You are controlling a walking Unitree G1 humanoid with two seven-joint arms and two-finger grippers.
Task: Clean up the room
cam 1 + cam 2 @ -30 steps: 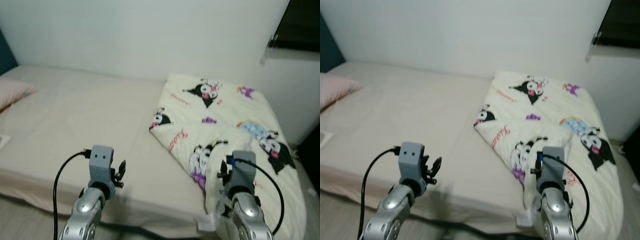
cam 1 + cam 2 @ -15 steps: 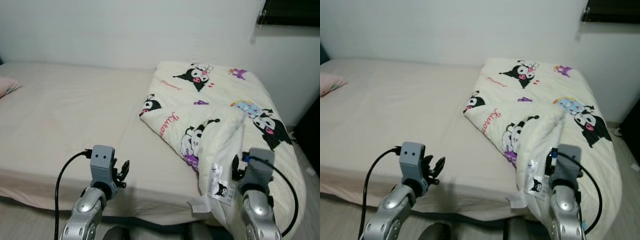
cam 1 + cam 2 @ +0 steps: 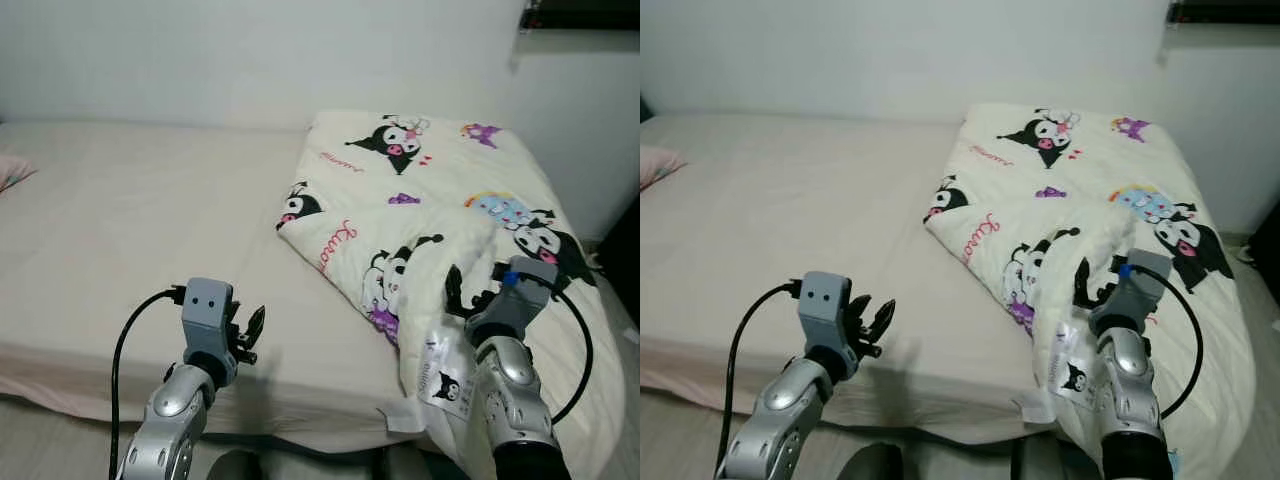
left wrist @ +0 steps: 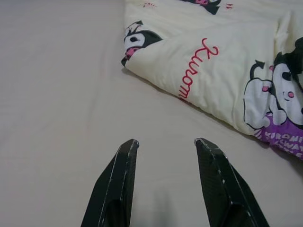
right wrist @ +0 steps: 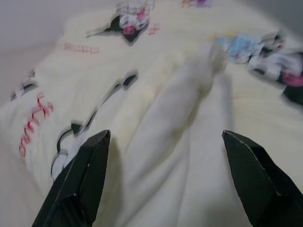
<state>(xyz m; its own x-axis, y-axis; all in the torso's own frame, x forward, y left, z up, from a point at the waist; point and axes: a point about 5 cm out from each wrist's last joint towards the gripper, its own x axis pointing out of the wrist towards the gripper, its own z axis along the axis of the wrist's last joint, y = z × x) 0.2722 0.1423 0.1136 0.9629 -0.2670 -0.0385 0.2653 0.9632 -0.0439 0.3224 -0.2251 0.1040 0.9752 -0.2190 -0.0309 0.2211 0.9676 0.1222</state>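
Cream blanket (image 3: 430, 220) printed with black-and-white cartoon figures and pink script lies bunched over the right part of the bed, from the far wall to the near edge. Its left border is folded back on itself, running diagonally; a raised fold (image 5: 189, 104) runs up its near-right part. A white label (image 3: 440, 375) with a small cartoon print hangs from the near edge of the blanket.

Right gripper (image 3: 468, 293) held above the near-right part of the blanket, just by the raised fold. Fingers (image 5: 80, 179) spread wide, nothing between them; the right wrist view is blurred, with cloth visible in the gap.

Left gripper (image 3: 250, 335) over the bare sheet at the near edge of the bed, left of the blanket and well apart from it. Fingers (image 4: 118, 179) parted, nothing held; through the gap, plain sheet, with the blanket's folded left border beyond.

Bed (image 3: 130, 220) covered in a pale beige sheet, bare across its left and middle. Corner of a pink pillow (image 3: 10, 172) at the far left edge. White wall (image 3: 250, 50) behind the bed. Dark window frame (image 3: 580, 15) at upper right.
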